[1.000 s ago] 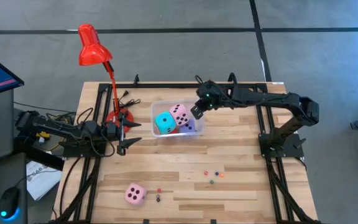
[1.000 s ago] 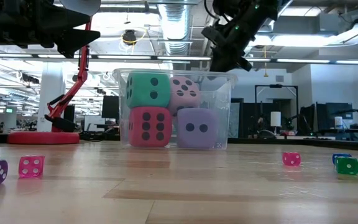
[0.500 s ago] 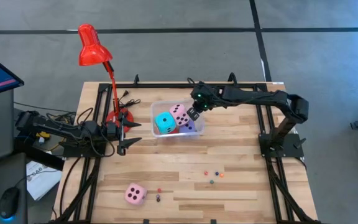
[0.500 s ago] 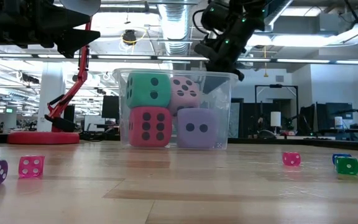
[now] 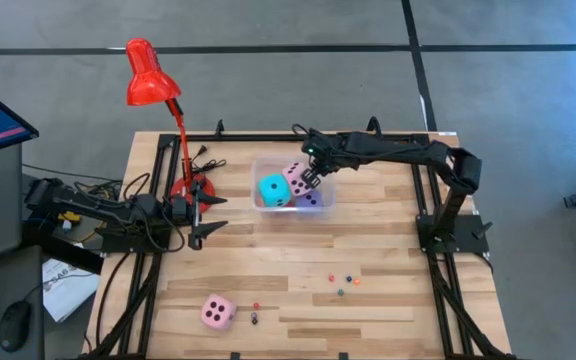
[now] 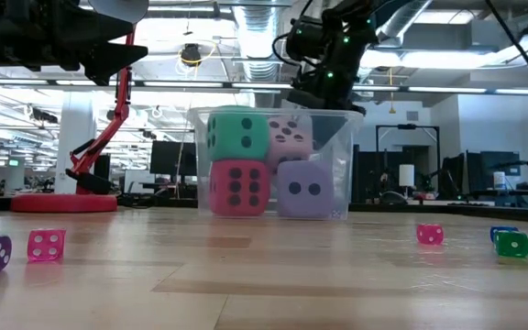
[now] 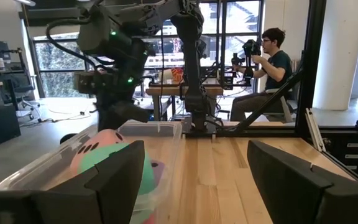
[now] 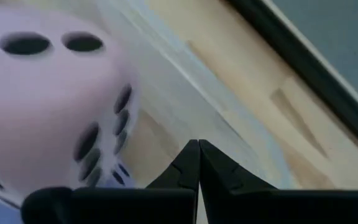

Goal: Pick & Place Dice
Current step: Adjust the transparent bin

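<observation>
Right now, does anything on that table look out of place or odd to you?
One pink die sits alone near the table's front edge, far from the clear bin holding the other four. The right gripper, shut and empty, is at the bin, not at that die.

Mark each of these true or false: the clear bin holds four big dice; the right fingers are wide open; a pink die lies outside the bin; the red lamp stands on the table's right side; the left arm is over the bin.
1. The clear bin holds four big dice. True.
2. The right gripper has its fingers wide open. False: shut, at the bin.
3. A pink die lies outside the bin. True.
4. The red lamp stands on the right side. False: the left.
5. The left gripper is over the bin. False: it waits beside the lamp base.
</observation>
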### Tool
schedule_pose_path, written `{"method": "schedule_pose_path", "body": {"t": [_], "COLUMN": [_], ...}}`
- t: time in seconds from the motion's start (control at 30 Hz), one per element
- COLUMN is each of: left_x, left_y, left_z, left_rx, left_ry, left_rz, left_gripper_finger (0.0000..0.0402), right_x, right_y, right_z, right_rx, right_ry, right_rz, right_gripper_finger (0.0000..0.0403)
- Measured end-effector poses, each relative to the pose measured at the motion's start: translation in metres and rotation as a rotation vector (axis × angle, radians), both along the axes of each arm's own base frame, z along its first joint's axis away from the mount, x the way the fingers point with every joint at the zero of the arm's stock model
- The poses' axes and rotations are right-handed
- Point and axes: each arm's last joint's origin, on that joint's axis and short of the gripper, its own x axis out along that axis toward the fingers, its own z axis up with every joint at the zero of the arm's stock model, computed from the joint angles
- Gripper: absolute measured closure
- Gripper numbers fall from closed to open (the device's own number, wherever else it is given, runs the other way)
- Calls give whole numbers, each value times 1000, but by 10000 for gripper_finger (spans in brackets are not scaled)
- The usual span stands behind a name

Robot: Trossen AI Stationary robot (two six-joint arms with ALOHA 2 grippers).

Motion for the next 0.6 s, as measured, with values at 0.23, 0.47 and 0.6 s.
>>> {"method": "schedule_pose_path", "body": {"t": [0.23,0.47,0.6], "left_x": [0,0,0], "left_y": [1,0,0], "left_z": [0,0,0], "left_rx": [0,0,0], "left_ry": [2,2,2], "left_rz": [10,9,9], "left_gripper_finger": [128,128,128], "right_x": [-2,-7,-8], "right_y": [-2,-6,-8], "right_z": [12,10,10], "right_rx": [-36,-18,-16], "right_ry": [17,50,52], "right_rz": [-24,-53,-60], "right_gripper_finger": [403,403,403]}}
